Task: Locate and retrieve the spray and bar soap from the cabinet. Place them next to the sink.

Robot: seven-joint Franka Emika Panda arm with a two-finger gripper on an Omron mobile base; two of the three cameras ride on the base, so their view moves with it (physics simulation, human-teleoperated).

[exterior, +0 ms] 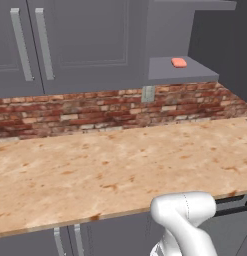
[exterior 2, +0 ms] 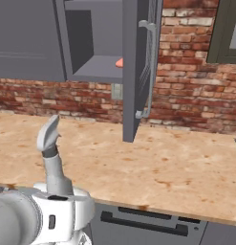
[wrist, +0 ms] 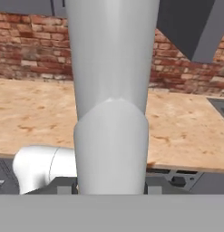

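The spray (exterior 2: 48,136) is a pale grey bottle standing upright out of my gripper (exterior 2: 56,190), which is shut on its lower part, low over the counter's front edge. Up close in the hand view the spray (wrist: 111,90) covers the middle and hides the fingertips. The salmon-pink bar soap (exterior: 179,62) lies on the grey shelf of the cabinet (exterior: 195,74), far above and behind the gripper. From the right side the bar soap (exterior 2: 119,62) peeks out behind the open door. A dark corner of the sink (wrist: 220,106) shows at the right.
The cabinet's grey door (exterior 2: 138,72) hangs open over the counter (exterior: 120,165), its silver handle (exterior 2: 150,67) facing right. A brick backsplash (exterior: 95,110) runs behind. Closed wall cabinets with long handles (exterior: 22,45) sit to the left. A window frame (exterior 2: 227,33) is at the far right.
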